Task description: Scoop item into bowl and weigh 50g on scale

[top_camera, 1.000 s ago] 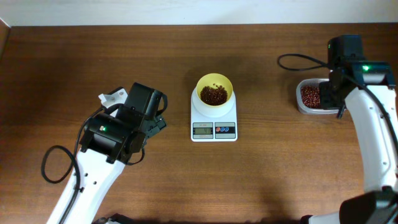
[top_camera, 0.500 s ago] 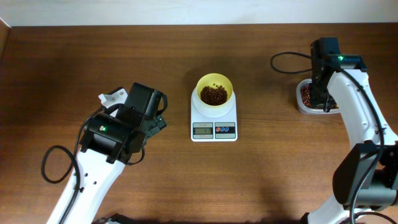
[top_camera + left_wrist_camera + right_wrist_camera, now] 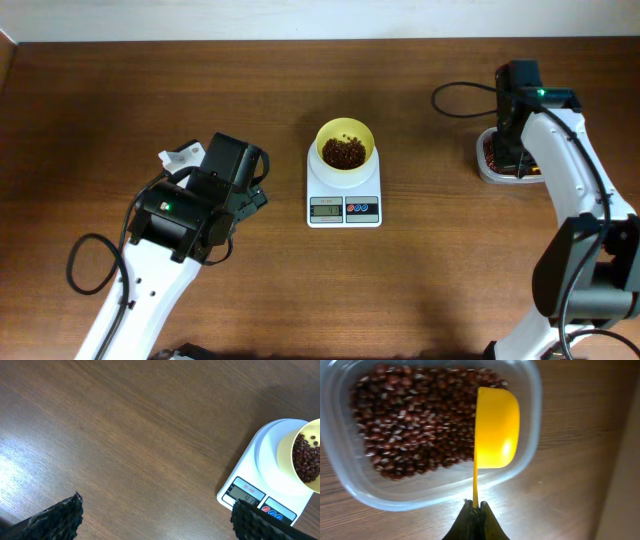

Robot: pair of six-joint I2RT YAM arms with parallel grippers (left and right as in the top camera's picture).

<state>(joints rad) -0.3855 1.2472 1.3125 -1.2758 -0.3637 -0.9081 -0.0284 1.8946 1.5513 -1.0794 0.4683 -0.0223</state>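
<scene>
The yellow bowl (image 3: 346,145) stands on the white scale (image 3: 344,195) at the table's middle and holds a heap of red-brown beans (image 3: 344,152). The left wrist view shows the scale (image 3: 250,485), its display and the bowl (image 3: 302,457) at the right. My left gripper (image 3: 157,522) is open and empty over bare wood, left of the scale. My right gripper (image 3: 476,510) is shut on the handle of a yellow scoop (image 3: 495,427). The scoop is empty and hangs over the right side of a clear container (image 3: 350,485) full of beans (image 3: 415,425).
The clear container (image 3: 490,170) sits at the far right of the table, mostly hidden under my right arm in the overhead view. A small white bracket is fixed to my left arm. A black cable (image 3: 460,100) loops behind the right arm.
My right arm has swung left and back over the container, covering most of it in the overhead view. The left arm, bowl and scale have not moved.
</scene>
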